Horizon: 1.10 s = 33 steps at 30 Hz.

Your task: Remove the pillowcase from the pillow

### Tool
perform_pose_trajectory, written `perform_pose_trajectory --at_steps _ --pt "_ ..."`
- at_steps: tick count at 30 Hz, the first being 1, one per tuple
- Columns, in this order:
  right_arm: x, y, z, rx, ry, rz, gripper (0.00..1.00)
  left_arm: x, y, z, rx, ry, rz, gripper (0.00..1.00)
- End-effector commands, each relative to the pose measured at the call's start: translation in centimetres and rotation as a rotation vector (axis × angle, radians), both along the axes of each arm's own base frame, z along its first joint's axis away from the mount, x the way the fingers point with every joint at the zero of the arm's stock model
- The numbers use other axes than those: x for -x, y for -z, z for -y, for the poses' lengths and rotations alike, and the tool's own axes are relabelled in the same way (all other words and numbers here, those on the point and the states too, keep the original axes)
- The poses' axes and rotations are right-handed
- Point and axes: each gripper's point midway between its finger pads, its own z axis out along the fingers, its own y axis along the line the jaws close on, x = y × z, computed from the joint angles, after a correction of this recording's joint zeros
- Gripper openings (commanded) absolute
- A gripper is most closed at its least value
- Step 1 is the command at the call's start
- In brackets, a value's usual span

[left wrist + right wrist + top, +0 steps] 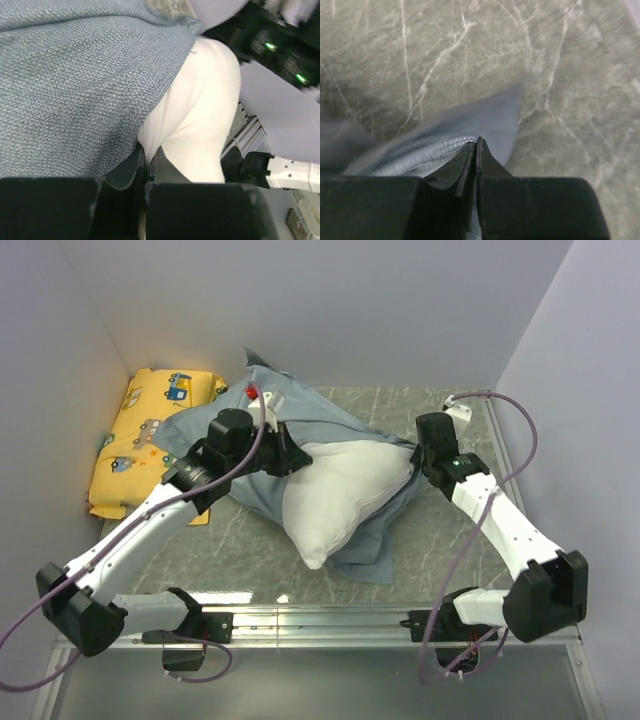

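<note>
Plain pale lilac walls (350,300) close in a grey-green marble-patterned table (440,415) on three sides, with a silver metal rail (320,620) along its near edge. At mid-table lies a big plump white rectangular pillow (340,490), its near half bare and its far half inside the rumpled grey-blue soft fabric pillowcase (310,415), which also spreads beneath it. A yellow vehicle-print cushion (140,440) sits in the far left corner. The left gripper (290,455) has its fingers pressed together where the pillowcase edge meets the pillow; which one it pinches I cannot tell. The right gripper (476,145) is clamped on the pillowcase's right-hand fold.
</note>
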Motion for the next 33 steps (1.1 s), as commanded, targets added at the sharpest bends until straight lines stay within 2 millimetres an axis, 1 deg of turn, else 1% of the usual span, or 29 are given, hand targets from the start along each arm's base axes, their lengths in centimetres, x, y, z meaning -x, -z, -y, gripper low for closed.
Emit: perform_pose_trajectory --at_steps 1,2,4,5,6,8,9,10,11,12,13,14,15,16,18,19,20,21,22,23,25,26,27,28,29,30,31,32,33 --pt "-2.6 2.3 2.3 -0.059 0.047 -0.006 0.04 2.5 -7.8 -1.3 0.104 0.04 0.199 0.0" --pt "-3.6 3.0 2.9 -0.095 0.044 -0.019 0.02 2.7 -8.2 -1.6 0.106 0.035 0.207 0.0" --pt "-4.5 3.7 3.6 -0.107 0.054 -0.034 0.0 3.3 -9.4 -2.3 0.116 0.022 0.229 0.0" --pt "-5.3 4.2 3.4 -0.121 0.041 -0.049 0.0 3.5 -9.8 -2.5 0.124 0.019 0.237 0.0" --pt "-5.8 4.4 2.8 -0.154 0.004 -0.054 0.0 3.9 -10.6 -2.7 0.145 0.018 0.256 0.0" --pt "-6.9 5.2 1.7 -0.191 -0.033 -0.064 0.0 4.1 -11.5 -2.7 0.171 0.017 0.269 0.0" --pt "-7.1 5.5 -0.2 -0.257 -0.117 -0.077 0.0 4.2 -12.1 -2.7 0.193 0.019 0.273 0.0" --pt "-8.0 5.2 -1.2 -0.29 -0.165 -0.047 0.0 4.4 -13.2 -2.3 0.23 0.035 0.299 0.0" --pt "-8.0 6.3 -2.3 -0.333 -0.205 -0.072 0.0 4.4 -13.8 -2.1 0.257 0.042 0.306 0.01" --pt "-8.1 6.3 -3.6 -0.38 -0.26 -0.074 0.01 4.4 -14.5 -1.8 0.298 0.048 0.304 0.0" --pt "-8.0 5.9 -5.5 -0.444 -0.351 -0.073 0.09 4.7 -16.0 -1.3 0.348 0.077 0.337 0.0" --pt "-8.0 5.9 -6.4 -0.476 -0.399 -0.08 0.14 4.7 -16.8 -1.1 0.381 0.085 0.352 0.0" --pt "-7.8 5.5 -7.1 -0.496 -0.432 -0.079 0.2 4.2 -17.1 -0.7 0.404 0.083 0.342 0.01" --pt "-7.5 4.9 -7.7 -0.521 -0.469 -0.07 0.34 3.4 -17.7 -0.7 0.423 0.05 0.355 0.0" --pt "-6.9 2.9 -7.1 -0.501 -0.454 -0.027 0.47 1.7 -17.3 0.2 0.425 0.022 0.319 0.0" --pt "-6.4 2.5 -6.3 -0.487 -0.417 -0.033 0.57 1.0 -17.1 0.5 0.425 0.006 0.305 0.0" --pt "-6.4 0.2 -4.7 -0.448 -0.354 0.024 0.61 0.1 -17.4 0.7 0.441 -0.013 0.31 0.0" --pt "-6.2 -0.8 -3.5 -0.43 -0.31 0.044 0.63 -0.9 -16.4 1.5 0.447 -0.021 0.271 0.0" --pt "-5.5 -1.5 -2.5 -0.431 -0.253 0.046 0.66 -1.5 -16.1 1.8 0.457 -0.032 0.255 0.0" --pt "-5.3 -4.1 0.1 -0.397 -0.167 0.119 0.68 -2.2 -15.6 2.0 0.465 -0.051 0.241 0.0" --pt "-4.3 -6.1 1.7 -0.384 -0.104 0.164 0.72 -3.8 -14.1 3.0 0.489 -0.075 0.194 0.01" --pt "-3.6 -8.6 2.6 -0.367 -0.079 0.229 0.72 -4.3 -13.7 3.3 0.5 -0.086 0.183 0.0" --pt "-3.2 -9.6 2.8 -0.353 -0.075 0.252 0.73 -5.2 -12.7 4.1 0.509 -0.089 0.152 0.0" --pt "-2.6 -10.3 2.9 -0.348 -0.076 0.258 0.74 -5.7 -12.2 4.6 0.51 -0.089 0.141 0.01" --pt "-2.2 -12.1 2.9 -0.345 -0.083 0.291 0.74 -5.9 -11.7 5.5 0.505 -0.084 0.127 0.0" --pt "-1.9 -12.8 2.9 -0.336 -0.091 0.299 0.74 -6.9 -10.5 6.6 0.487 -0.091 0.107 0.01" --pt "-1.4 -13.0 2.8 -0.334 -0.097 0.288 0.74 -7.2 -9.8 7.4 0.476 -0.085 0.096 0.0" --pt "-0.8 -14.1 2.7 -0.331 -0.109 0.311 0.74 -7.5 -9.1 8.3 0.461 -0.076 0.085 0.0" --pt "-0.3 -14.5 1.8 -0.322 -0.14 0.319 0.74 -8.0 -8.1 10.2 0.44 -0.058 0.072 0.0"
